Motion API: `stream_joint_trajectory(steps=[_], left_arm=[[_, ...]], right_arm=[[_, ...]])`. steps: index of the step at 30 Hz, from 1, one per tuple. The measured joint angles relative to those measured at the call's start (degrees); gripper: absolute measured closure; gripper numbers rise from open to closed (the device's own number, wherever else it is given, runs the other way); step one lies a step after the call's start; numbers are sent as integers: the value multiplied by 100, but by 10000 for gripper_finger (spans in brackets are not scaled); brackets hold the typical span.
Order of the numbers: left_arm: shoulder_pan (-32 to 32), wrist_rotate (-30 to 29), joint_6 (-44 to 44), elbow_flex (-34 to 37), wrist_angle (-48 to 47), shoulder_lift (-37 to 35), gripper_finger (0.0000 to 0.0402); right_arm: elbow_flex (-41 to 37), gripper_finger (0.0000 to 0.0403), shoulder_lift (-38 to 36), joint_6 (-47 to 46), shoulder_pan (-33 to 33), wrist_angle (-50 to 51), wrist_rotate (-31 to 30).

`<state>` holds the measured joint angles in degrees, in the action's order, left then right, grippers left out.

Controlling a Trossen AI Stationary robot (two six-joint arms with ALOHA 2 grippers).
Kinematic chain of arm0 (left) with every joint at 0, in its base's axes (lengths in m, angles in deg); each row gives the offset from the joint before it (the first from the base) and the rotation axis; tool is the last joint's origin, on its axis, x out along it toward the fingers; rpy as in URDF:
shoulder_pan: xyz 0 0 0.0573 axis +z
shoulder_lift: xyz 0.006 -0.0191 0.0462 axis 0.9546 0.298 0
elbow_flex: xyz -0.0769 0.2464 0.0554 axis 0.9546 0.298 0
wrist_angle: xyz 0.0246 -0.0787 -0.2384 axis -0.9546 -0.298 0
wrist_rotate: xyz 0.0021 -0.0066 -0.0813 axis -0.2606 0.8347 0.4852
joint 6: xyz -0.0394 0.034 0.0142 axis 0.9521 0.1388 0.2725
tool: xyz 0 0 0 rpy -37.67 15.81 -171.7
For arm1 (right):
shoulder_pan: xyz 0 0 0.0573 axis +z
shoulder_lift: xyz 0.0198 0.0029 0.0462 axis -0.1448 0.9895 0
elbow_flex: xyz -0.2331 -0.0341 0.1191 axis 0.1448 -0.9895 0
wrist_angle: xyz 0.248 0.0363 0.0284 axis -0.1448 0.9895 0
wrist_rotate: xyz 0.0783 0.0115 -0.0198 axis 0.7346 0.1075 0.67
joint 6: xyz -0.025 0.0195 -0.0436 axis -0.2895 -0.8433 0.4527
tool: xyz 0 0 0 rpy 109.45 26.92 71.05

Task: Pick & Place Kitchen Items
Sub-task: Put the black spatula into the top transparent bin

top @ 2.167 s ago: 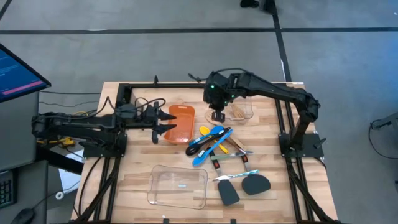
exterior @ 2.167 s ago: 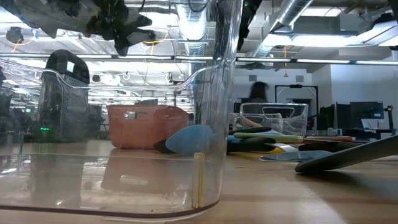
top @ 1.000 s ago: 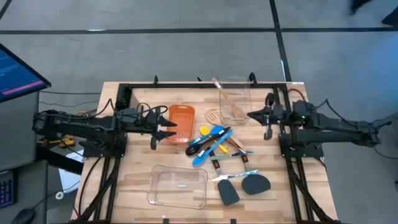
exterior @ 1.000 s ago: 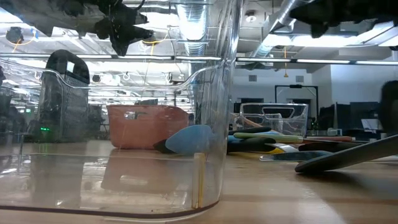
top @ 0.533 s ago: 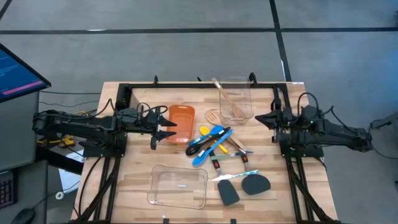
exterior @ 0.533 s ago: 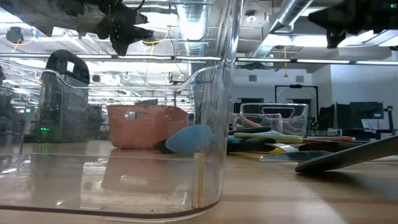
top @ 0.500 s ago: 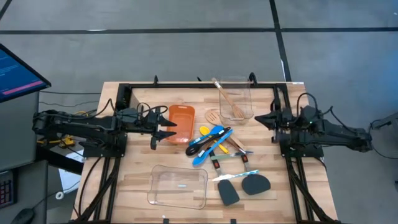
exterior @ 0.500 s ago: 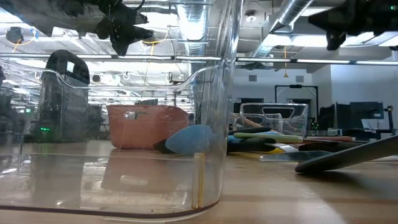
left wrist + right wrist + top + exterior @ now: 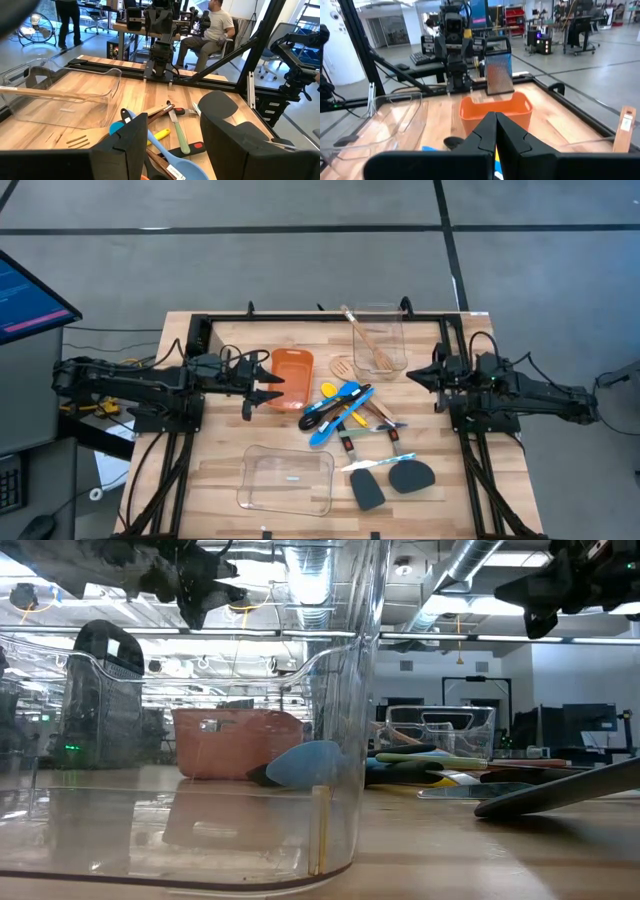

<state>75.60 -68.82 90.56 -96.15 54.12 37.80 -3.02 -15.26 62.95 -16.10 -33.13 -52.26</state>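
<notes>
The kitchen items lie in a loose heap (image 9: pixel 345 408) mid-table: blue spoons (image 9: pixel 338 418), a yellow spoon (image 9: pixel 329 389), a slotted wooden turner (image 9: pixel 343 367) and slim dark-handled tools. Two black spatulas (image 9: pixel 367 490) lie near the front. A wooden spoon (image 9: pixel 365 335) rests in the far clear container (image 9: pixel 390 330), its handle sticking out over the rim. My left gripper (image 9: pixel 272 383) hangs open at the orange bin's (image 9: pixel 292 365) left side, with nothing between its fingers (image 9: pixel 125 145). My right gripper (image 9: pixel 410 375) is shut and empty above the table's right edge.
A second clear container (image 9: pixel 287 480) lies at the front left, filling the low view's foreground. A black frame (image 9: pixel 300 317) runs around the tabletop. Bare wood shows at the front right and between the bin and the near container. One person sits and another stands beyond the table in the left wrist view.
My right gripper, pulled back at the table's right edge, has turned a long way, staying shut. The arm behind it has folded in closer to its base. The left arm and the items have kept still.
</notes>
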Motion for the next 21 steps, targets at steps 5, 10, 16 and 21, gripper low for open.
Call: stream_joint_trajectory(steps=[5, 10, 16, 21], left_arm=[[0, 0, 2, 0, 16, 0, 233], [0, 0, 2, 0, 53, 0, 233], [0, 0, 2, 0, 91, 0, 233], [0, 0, 2, 0, 93, 0, 233]], right_arm=[[0, 402, 0, -2, 0, 80, 0], [0, 402, 0, 3, 0, 81, -2], [0, 402, 0, 17, 0, -40, -10], [0, 402, 0, 20, 0, -44, -15]])
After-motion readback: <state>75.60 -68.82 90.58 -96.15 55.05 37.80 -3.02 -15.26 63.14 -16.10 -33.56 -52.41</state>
